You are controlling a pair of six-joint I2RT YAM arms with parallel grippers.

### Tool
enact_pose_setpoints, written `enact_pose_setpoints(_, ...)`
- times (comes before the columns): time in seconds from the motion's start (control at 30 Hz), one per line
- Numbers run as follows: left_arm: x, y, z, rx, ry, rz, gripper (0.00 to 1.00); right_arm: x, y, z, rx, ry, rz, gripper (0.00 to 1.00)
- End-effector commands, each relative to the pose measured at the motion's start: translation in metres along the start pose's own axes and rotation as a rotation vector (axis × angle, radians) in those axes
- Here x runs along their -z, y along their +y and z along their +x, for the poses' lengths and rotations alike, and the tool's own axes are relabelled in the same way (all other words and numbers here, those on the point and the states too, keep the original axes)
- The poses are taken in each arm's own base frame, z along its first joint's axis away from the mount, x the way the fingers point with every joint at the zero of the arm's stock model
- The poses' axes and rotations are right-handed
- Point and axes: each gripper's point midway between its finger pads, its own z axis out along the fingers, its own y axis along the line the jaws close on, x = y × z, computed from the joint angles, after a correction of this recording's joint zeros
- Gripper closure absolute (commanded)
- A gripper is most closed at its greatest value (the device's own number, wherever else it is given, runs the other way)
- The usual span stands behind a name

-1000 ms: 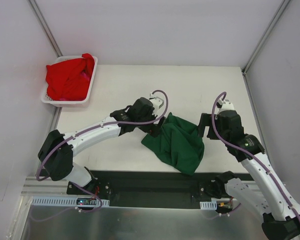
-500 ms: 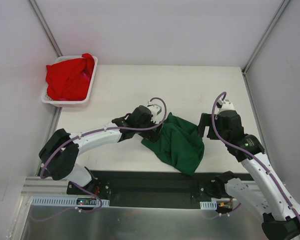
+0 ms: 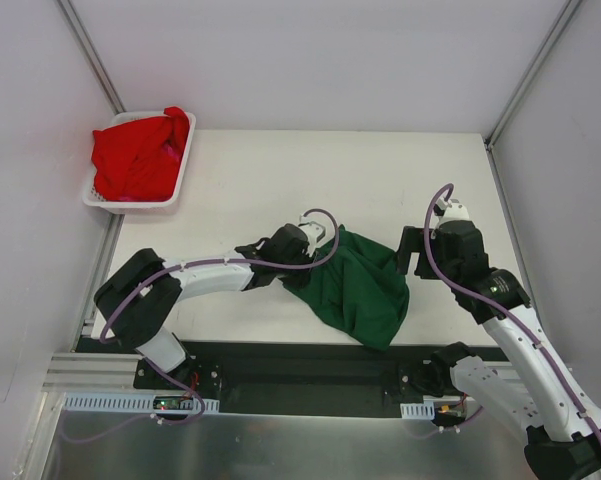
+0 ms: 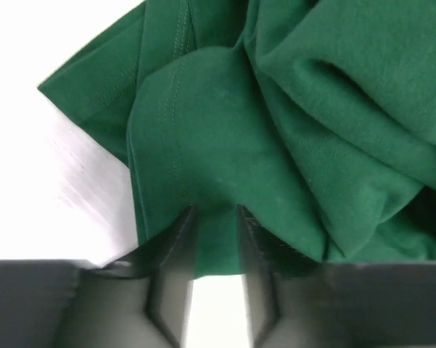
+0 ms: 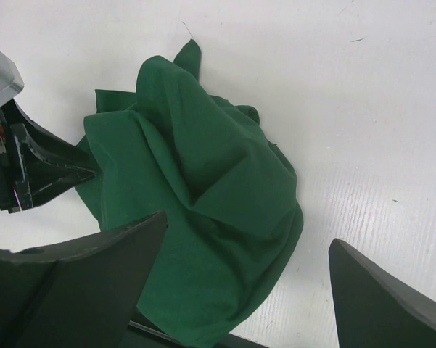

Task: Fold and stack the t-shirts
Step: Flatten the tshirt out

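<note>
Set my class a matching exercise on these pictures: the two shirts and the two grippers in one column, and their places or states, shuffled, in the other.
Column one
1. green shirt
2. red shirt
3. left gripper
4. right gripper

Column two
A. jaws wide open, holding nothing
B. heaped in the basket
C. jaws closing on a green fold
D. crumpled on the table

Pairs: 1-D, 2-B, 3-C, 4-A
</note>
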Motion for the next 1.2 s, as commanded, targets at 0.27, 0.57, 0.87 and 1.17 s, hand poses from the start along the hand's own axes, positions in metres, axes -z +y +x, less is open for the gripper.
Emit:
enact_pose_setpoints(0.27,0.021,-0.001,-0.012,-0.004,-0.082,-0.014,0.99,-0.033,0.023,0.023,-0.031,0.068,-0.11,0.04)
enact_pose_setpoints(0.57,0.038,0.006,-0.007,0.011,-0.114,-0.043,1.0,-0.061,0.025,0.023,-0.018,0.082,-0.095,0.04)
enact_pose_setpoints(0.87,0.027,0.004,-0.001,0.017,-0.081,-0.031,0.99,-0.072,0.027,0.008,-0.007,0.064,-0.072,0.04)
enact_pose_setpoints(1.17,0.012,-0.008,0.001,0.023,-0.061,0.035,0.74,-0.081,0.029,0.002,0.012,0.077,-0.06,0.04)
